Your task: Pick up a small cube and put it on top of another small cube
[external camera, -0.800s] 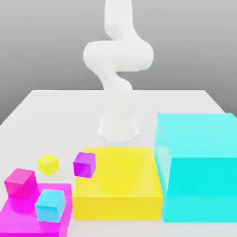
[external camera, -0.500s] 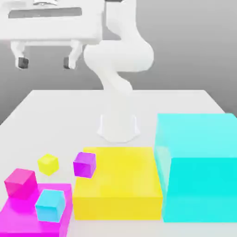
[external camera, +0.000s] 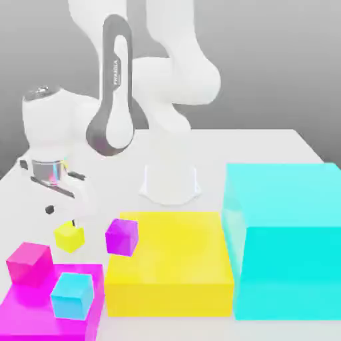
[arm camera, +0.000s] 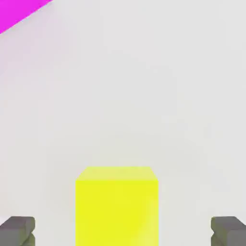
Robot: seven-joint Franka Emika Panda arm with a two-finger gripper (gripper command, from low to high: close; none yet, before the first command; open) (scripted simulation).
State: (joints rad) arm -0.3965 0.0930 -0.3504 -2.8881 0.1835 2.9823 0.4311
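The small cube (external camera: pixel 69 236), tiny and bright yellow, rests on the white table near the exterior view's left. My gripper (external camera: pixel 61 214) hangs directly over it, open, with its dark fingertips (external camera: pixel 48 210) just above the cube's top. In the hand view the small cube (arm camera: pixel 117 204) lies between the two grey fingertips (arm camera: pixel 17 230), with wide gaps on both sides. Close by are a purple cube (external camera: pixel 122 236), a magenta cube (external camera: pixel 29 263) and a small cyan cube (external camera: pixel 72 295).
The small cyan cube sits on a flat magenta block (external camera: pixel 26 318), and a corner of that magenta block (arm camera: pixel 19 12) appears in the hand view. A big flat yellow block (external camera: pixel 170 266) and a tall cyan block (external camera: pixel 286 240) fill the exterior view's right. The arm's base (external camera: pixel 171 183) stands behind them.
The hand came into view high at the exterior view's left, then dropped down to just over the small yellow cube. None of the blocks has moved.
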